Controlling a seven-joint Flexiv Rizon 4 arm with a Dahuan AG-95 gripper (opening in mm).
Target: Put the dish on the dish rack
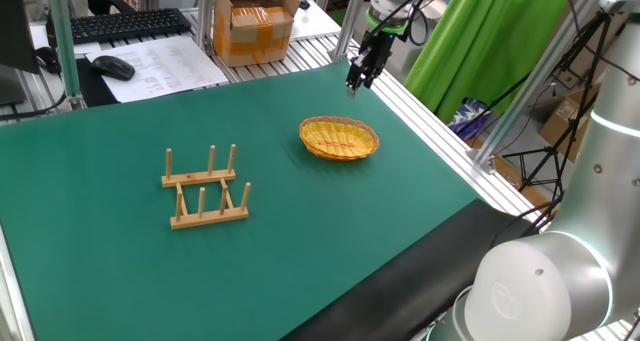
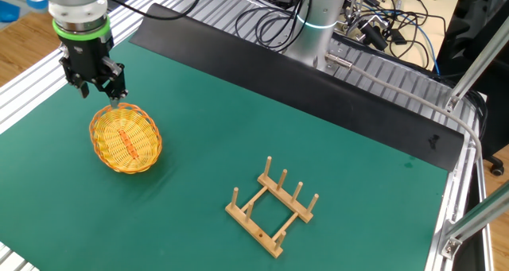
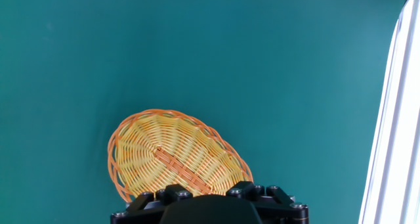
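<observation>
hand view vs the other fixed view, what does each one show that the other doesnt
Only the hand view: a close look down into the dish, showing its weave and reddish centre streak, plus the pale metal table edge at right.

Only the other fixed view: the dish rack, standing empty well apart from the dish, the gripper hanging above the dish's far rim with nothing in it, and the arm's base with cables behind.

Both: the dish lying flat on the green mat.

Green table [image 1: 120, 281] (dish [image 1: 340, 138], dish rack [image 1: 206, 189])

Claw [image 1: 355, 82] above dish [image 1: 340, 138], apart
</observation>
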